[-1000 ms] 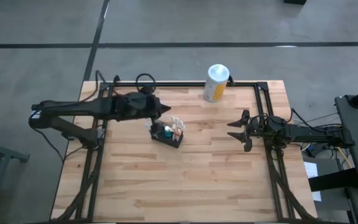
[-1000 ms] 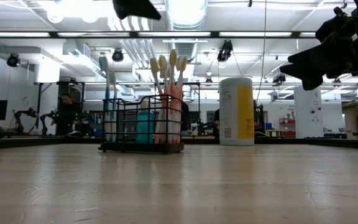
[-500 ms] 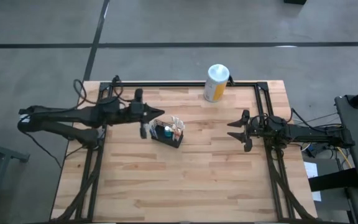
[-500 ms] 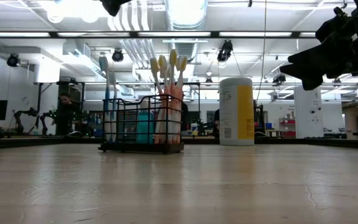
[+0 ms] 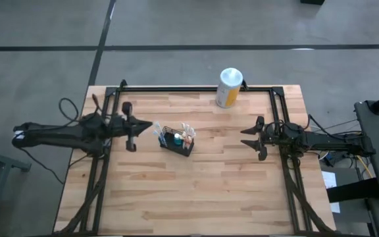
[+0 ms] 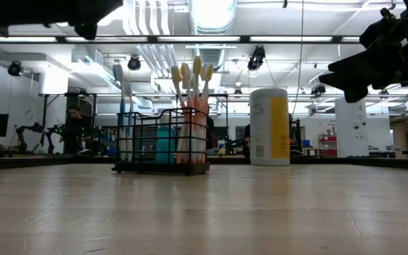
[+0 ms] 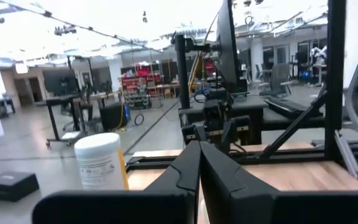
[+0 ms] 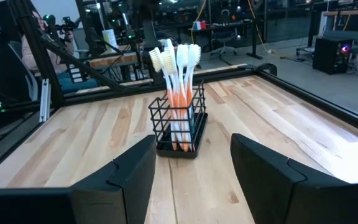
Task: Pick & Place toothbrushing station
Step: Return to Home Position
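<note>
A wooden table (image 5: pixel 196 191) is seen from above, with a robot arm at each side. The toothbrushing station (image 5: pixel 177 140), a small black wire basket, stands upright a little left of the table's middle. It holds white and orange toothbrushes (image 6: pixel 192 106) at one end, blue-handled toothbrushes (image 6: pixel 122 113) at the other, and a teal bottle (image 6: pixel 165 145) between them; the bottle is probably the mouthwash, though its label cannot be read.

A white-topped canister (image 5: pixel 229 87) stands at the far edge, well apart from the basket.

The left gripper (image 5: pixel 147 126) hangs above the table's left part, just beside the basket but clear of it. Its fingers are pressed together and hold nothing. The right gripper (image 5: pixel 249 137) waits near the right edge, facing the basket, with its fingers partly open and empty.

The basket looks fully loaded, so the step in hand appears to be the return to rest. The next move calls for the left arm to travel away from the basket without brushing the tall toothbrush heads.
</note>
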Available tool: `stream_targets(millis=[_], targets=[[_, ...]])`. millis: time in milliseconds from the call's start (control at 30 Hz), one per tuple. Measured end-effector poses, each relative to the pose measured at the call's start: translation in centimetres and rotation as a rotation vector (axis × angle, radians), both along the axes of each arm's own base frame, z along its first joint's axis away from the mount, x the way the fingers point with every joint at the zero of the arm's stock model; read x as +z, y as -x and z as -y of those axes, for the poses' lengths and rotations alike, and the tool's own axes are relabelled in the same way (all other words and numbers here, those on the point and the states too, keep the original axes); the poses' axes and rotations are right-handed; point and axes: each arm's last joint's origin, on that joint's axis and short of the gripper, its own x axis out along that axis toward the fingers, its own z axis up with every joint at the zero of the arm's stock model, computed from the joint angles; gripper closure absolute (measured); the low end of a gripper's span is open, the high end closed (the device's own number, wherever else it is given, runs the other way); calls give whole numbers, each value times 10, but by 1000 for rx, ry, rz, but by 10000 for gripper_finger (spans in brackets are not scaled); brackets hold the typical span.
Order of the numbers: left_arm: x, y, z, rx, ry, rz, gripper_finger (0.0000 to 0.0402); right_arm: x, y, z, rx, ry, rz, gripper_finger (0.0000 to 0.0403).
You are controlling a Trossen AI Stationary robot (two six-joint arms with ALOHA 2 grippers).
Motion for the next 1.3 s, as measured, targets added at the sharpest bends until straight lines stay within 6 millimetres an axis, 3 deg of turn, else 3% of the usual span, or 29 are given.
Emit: stream_targets(millis=[433, 667, 1133, 1300], targets=[[-35, 44, 5, -120, -52, 163, 390, 0, 0, 0, 0, 0, 0, 199], [-56, 55, 7, -162, -20, 227, 390, 0, 0, 0, 0, 0, 0, 199], [-101, 42, 7, -217, 157, -126, 390, 0, 0, 0, 1, 0, -1, 199], [-104, 42, 7, -217, 164, -138, 390, 0, 0, 0, 1, 0, -1, 199]])
